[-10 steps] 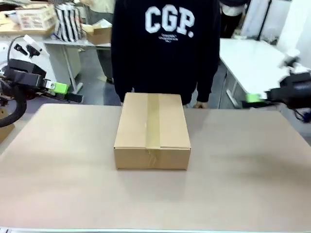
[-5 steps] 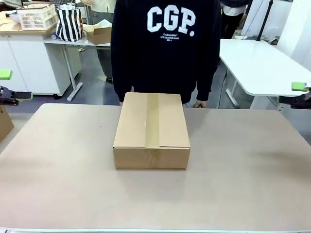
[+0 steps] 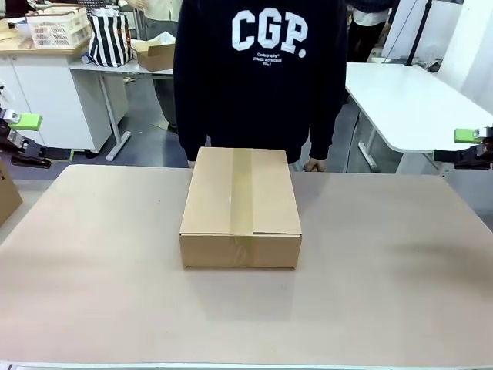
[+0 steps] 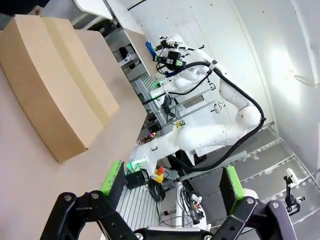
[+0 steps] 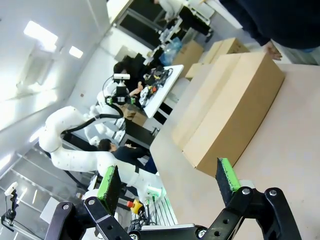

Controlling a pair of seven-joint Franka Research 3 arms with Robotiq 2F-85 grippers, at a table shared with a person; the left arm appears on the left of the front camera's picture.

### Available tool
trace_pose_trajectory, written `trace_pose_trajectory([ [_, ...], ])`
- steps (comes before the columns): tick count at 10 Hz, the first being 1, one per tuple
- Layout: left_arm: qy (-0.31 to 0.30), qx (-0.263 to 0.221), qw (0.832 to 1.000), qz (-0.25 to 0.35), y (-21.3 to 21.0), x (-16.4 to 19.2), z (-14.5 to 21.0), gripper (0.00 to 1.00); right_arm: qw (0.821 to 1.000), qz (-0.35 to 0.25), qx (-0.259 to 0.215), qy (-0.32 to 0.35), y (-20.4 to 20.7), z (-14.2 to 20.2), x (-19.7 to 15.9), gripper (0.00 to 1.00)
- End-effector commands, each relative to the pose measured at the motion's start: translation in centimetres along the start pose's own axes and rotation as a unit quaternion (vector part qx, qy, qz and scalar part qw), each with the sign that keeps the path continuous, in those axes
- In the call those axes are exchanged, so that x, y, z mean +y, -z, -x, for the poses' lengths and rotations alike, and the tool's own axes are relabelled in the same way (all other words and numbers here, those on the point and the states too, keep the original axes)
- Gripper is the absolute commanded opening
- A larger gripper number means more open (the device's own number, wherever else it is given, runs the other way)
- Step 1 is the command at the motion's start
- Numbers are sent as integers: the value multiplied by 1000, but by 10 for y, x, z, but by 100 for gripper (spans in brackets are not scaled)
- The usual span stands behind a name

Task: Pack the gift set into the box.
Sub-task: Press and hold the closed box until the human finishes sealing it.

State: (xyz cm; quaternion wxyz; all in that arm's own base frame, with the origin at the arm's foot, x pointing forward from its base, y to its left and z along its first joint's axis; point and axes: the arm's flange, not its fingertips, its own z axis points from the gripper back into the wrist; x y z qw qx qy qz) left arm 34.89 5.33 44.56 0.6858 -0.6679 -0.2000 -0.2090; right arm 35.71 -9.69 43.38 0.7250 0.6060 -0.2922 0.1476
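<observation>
The box [image 3: 240, 208] lies in the middle of the table, flaps closed, with a strip of tape along its top. The gift set is out of view. My left gripper [image 3: 27, 141] hangs open at the far left edge, well off the box. My right gripper [image 3: 461, 146] is open at the far right edge, also far from it. In the left wrist view the open gripper [image 4: 172, 182] holds nothing, and the box [image 4: 55, 90] lies beyond it. The right wrist view has the open, empty gripper [image 5: 167, 179] and the box [image 5: 230, 105] ahead.
A person in a dark sweatshirt [image 3: 258, 69] stands at the table's far side, one hand [image 3: 313, 166] by the box's back right corner. A corner of another brown carton [image 3: 6, 196] pokes in at the left edge. A white table [image 3: 408, 100] stands behind right.
Both grippers have drawn outward from the table to the picture's side edges. The box has not moved.
</observation>
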Motion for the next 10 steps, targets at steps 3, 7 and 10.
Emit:
trace_pose_trajectory([
  [3, 10, -3, 1000, -1, -4, 0, 0, 100, 1000, 11, 0, 3, -1, 4, 2, 100],
  [7, 10, -3, 1000, -1, -4, 0, 0, 100, 1000, 11, 0, 3, -1, 4, 2, 100],
  [10, 10, -3, 1000, -1, -4, 0, 0, 100, 1000, 11, 0, 3, -1, 4, 2, 100],
])
